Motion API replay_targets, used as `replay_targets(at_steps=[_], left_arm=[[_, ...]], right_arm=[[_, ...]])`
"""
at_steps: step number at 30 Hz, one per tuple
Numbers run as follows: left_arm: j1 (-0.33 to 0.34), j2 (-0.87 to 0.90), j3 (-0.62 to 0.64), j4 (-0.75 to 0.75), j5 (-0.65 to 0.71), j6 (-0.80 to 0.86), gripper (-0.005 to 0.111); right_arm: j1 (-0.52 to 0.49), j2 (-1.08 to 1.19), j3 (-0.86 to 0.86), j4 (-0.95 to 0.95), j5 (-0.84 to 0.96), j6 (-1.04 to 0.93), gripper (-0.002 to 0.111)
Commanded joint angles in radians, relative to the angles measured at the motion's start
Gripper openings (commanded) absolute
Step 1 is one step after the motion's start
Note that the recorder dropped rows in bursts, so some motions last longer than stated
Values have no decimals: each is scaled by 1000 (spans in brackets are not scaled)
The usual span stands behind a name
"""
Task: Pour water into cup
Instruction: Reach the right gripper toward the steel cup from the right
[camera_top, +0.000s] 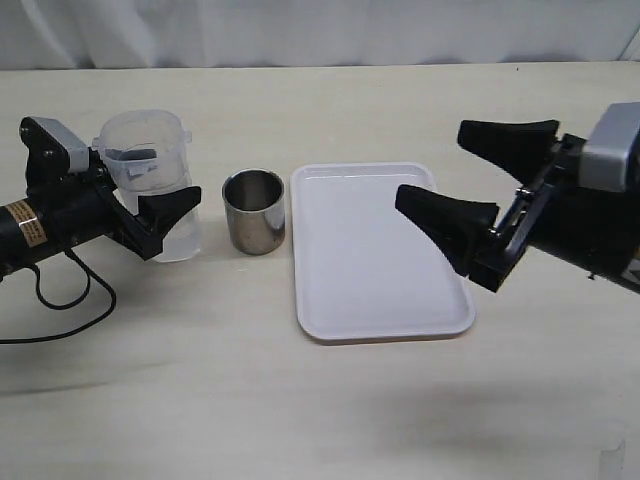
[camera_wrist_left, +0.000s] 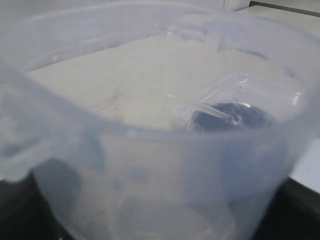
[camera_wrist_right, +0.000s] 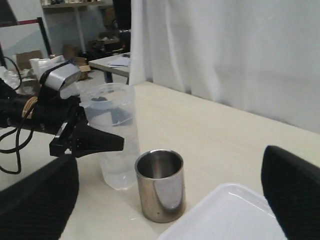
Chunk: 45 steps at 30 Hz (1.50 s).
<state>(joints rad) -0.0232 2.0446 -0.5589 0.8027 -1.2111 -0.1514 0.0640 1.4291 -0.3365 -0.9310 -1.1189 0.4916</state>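
Note:
The steel cup (camera_top: 253, 211) stands upright and empty on the table, just left of the white tray; it also shows in the right wrist view (camera_wrist_right: 160, 185). A translucent plastic jug (camera_top: 150, 160) stands left of the cup with clear water (camera_top: 178, 238) in its lower part. My left gripper (camera_top: 166, 180) is shut on the jug, one finger on each side; the jug's wall (camera_wrist_left: 150, 165) fills the left wrist view. My right gripper (camera_top: 432, 163) is open and empty above the tray's right part, its fingers (camera_wrist_right: 40, 200) pointing at the cup.
A white rectangular tray (camera_top: 330, 300) lies flat beside the cup on its right. A black cable (camera_top: 60, 300) loops on the table under the left arm. A white curtain (camera_wrist_right: 225, 50) hangs behind the table.

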Motion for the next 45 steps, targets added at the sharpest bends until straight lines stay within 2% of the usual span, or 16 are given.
replay_targets(at_steps=[1,6,13,22,31,38,45], left_arm=[[-3,2,-6,6,-10,-10,0],[-3,2,-6,6,-10,-10,0],[-3,2,-6,6,-10,-10,0],[-3,2,-6,8,-10,-10,0],[-3,2,-6,8,-10,-10,0],[-3,2,-6,8,-10,-10,0],[-3,2,-6,8,-10,-10,0]], right_arm=[[-4,190,-109,-85,-86,-10,92],[15,369,-236,-137,-96,-15,92],[139,564,-405,-105,-54,-106,92],[231,755,-597,-72,-49,-106,92],[242,831,-678,-9,-6,-106,92],[241,861,-728,-39,77,-87,92],[243,861,-733,-53,79,-87,92]])
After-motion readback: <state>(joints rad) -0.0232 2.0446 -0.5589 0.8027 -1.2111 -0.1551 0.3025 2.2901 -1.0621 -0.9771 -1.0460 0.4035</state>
